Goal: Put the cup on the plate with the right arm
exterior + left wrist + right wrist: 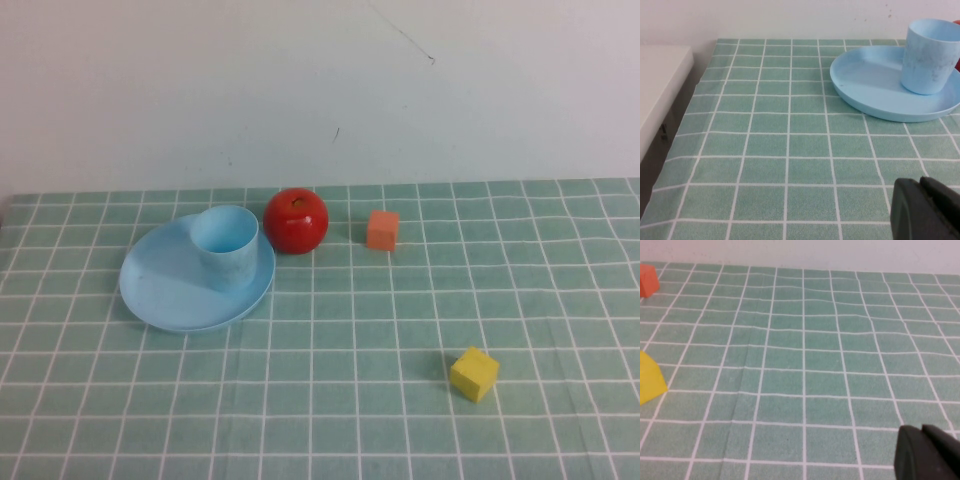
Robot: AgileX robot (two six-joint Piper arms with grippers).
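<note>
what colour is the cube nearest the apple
Orange; the cube sits just right of the red apple, clearest in the high view.

Backdrop as I see it from the remote station.
Plain white wall [320, 80] fills the upper frame; green white-gridded tablecloth [330, 400] covers the lower; white furniture edge [657, 95] at left in left wrist view.

both arms sit out of the high view. the left gripper [927, 210] shows only as dark fingertips pressed together, well above the cloth. the right gripper [927, 455] looks the same, fingertips together, holding nothing.
</note>
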